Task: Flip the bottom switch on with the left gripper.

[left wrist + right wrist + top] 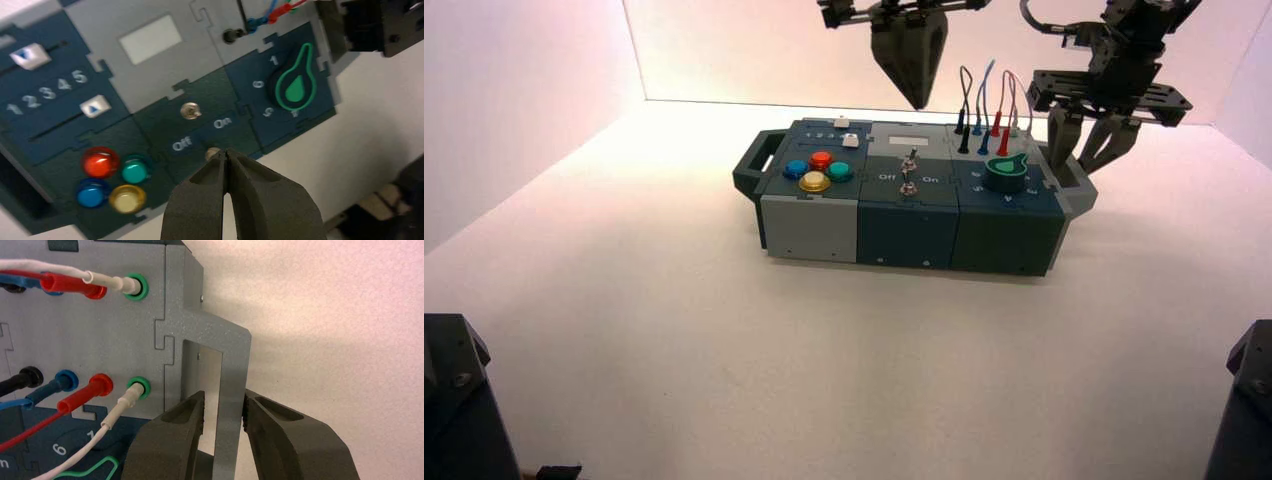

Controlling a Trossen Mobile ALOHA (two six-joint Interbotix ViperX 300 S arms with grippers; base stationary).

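1. High view: the box stands on the white table, with its gray handles at left and right. The left gripper points down at the middle part of the box, its two fingers closed together. The bottom switch, a small silver toggle, sits in the dark middle panel, nearest the front edge; the other silver toggle is just farther back. The right gripper is at the box's right end, fingers spread, by the right handle.

2. Left wrist view: the left gripper's fingertips meet with no gap, and nothing is held between them. They appear right beside the bottom switch, partly covering it, so I cannot tell which way its lever leans or whether they touch it. The white words "Off" and "On" lie between the two toggles. The green-marked knob is to the right of the toggles on the box, the four colored buttons to the left.

3. Right wrist view: the right gripper's fingers stand apart, one on each side of the right handle's gray bar. I cannot tell whether both touch it.
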